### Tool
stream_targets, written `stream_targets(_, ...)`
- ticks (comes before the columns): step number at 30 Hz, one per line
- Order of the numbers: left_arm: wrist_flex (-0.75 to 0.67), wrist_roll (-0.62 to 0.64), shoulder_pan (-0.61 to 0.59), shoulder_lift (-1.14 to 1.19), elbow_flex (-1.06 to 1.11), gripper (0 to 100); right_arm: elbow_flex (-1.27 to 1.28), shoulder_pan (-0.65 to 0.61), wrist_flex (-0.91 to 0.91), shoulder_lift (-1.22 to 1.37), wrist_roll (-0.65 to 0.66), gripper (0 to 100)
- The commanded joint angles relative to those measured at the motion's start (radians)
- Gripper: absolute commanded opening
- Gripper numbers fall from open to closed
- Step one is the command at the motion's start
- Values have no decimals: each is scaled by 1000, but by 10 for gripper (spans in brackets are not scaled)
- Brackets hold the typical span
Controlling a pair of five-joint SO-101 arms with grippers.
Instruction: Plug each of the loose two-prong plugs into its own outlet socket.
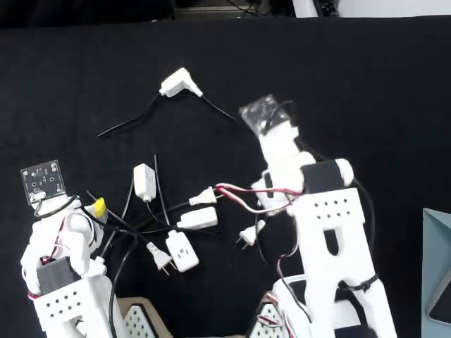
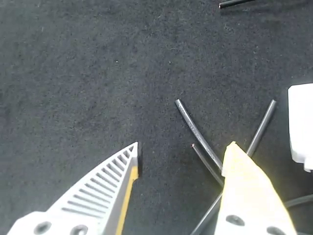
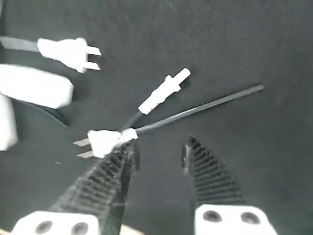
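Note:
Several white two-prong plugs and outlet sockets on black cords lie in a loose cluster on the black table. One plug lies beside the right arm. In the right wrist view that plug lies just outside one fingertip of my open right gripper, whose gap holds nothing. Farther off lie another plug and a white socket. My left gripper hangs open over black cords, with a white socket beside it.
A joined white plug and socket lies alone at the back. Sockets and plugs crowd the middle between the arms. A thin white connector lies past the right fingers. A grey object sits at the right edge.

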Motion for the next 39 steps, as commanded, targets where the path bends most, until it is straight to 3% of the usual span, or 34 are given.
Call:
stream_targets(1, -20, 0, -4, -9, -7, 278, 73, 69, -129, -21, 348, 145)
stream_targets(11, -25, 0, -4, -9, 1, 278, 288, 86, -402, -22, 933, 145)
stream_targets(17, -25, 0, 10, -9, 2, 278, 312, 83, -411, -21, 1086, 160)
stream_targets(23, -25, -2, 22, -9, 4, 278, 311, 72, -411, -19, 1111, 215)
stream_targets(30, -25, -2, 28, -9, 4, 278, 331, -63, -404, -15, 1111, 214)
stream_targets(39, -25, -2, 33, -9, 5, 278, 260, -74, -465, 211, 1109, 212)
